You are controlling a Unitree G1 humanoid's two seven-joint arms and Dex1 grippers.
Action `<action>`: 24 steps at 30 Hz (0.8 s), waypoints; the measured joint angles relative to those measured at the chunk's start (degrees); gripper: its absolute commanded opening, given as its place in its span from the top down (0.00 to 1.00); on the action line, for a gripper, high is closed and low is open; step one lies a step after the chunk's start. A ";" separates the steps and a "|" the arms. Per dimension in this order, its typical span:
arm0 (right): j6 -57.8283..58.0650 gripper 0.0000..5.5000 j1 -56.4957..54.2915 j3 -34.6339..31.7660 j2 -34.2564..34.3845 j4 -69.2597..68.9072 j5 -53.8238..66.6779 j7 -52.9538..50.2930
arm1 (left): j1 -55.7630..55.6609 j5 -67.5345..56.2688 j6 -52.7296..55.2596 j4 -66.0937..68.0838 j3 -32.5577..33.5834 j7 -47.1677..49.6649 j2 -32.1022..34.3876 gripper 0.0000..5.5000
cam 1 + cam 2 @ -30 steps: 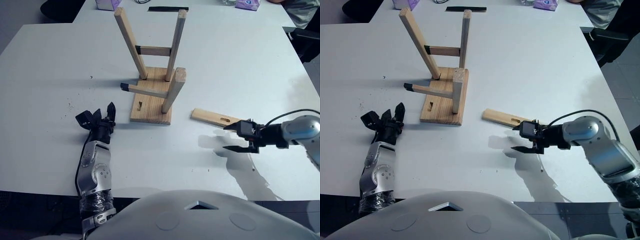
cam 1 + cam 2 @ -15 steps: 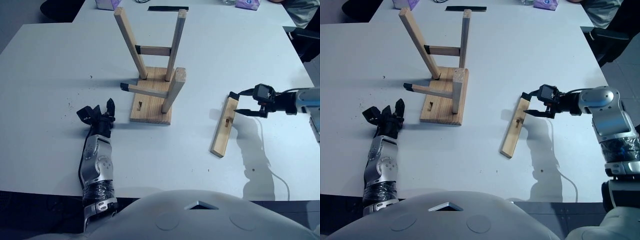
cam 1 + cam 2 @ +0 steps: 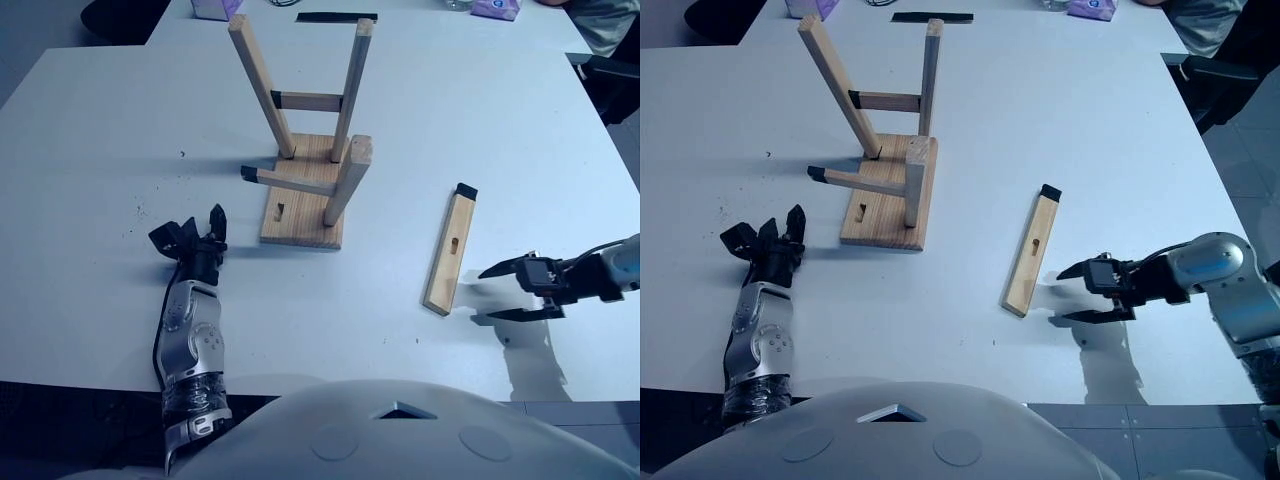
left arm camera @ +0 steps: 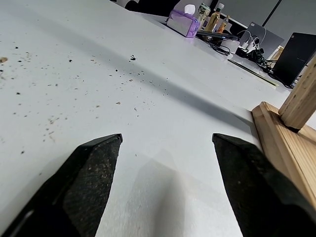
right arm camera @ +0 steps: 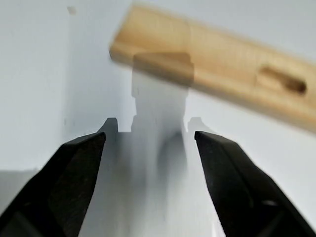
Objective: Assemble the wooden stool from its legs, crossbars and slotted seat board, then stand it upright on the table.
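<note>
Over on the left, the left tool (image 3: 192, 228) rests on the white table (image 3: 90, 120), its fingers spread and holding nothing. Near it to the right, the slotted seat board (image 3: 303, 225) lies flat with three legs (image 3: 347, 180) standing up from it. A crossbar (image 3: 310, 101) joins the back two. Farther right a loose leg (image 3: 449, 250) lies flat on the table. The right tool (image 3: 481, 296) is just beside its near end, released and empty.

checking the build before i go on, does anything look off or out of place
One loose leg lies on the table, apart from the seat board, by the open right pincer. One crossbar juts from a standing leg, its black-tipped end joined to nothing.
</note>
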 measured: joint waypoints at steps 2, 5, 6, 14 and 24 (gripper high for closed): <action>1.21 0.39 0.71 1.39 1.45 -1.52 -0.35 -1.56 | -0.32 0.00 0.21 0.39 0.09 -0.35 0.40 0.38; 3.11 0.39 1.04 4.37 5.31 -2.37 -2.30 -5.10 | -1.52 0.00 0.88 1.29 0.10 -0.59 1.18 0.38; 3.25 0.39 0.91 4.83 5.80 -2.56 -2.37 -5.66 | -1.76 0.00 0.93 1.52 0.09 -0.63 1.22 0.38; 5.72 0.39 -6.41 9.34 15.81 -0.78 -3.45 -11.44 | -4.22 0.00 1.04 3.93 0.12 -0.74 1.86 0.38; 9.07 0.39 -9.77 -2.95 8.62 0.77 2.29 -9.19 | -3.40 0.01 -0.63 4.00 0.09 -0.80 1.27 0.38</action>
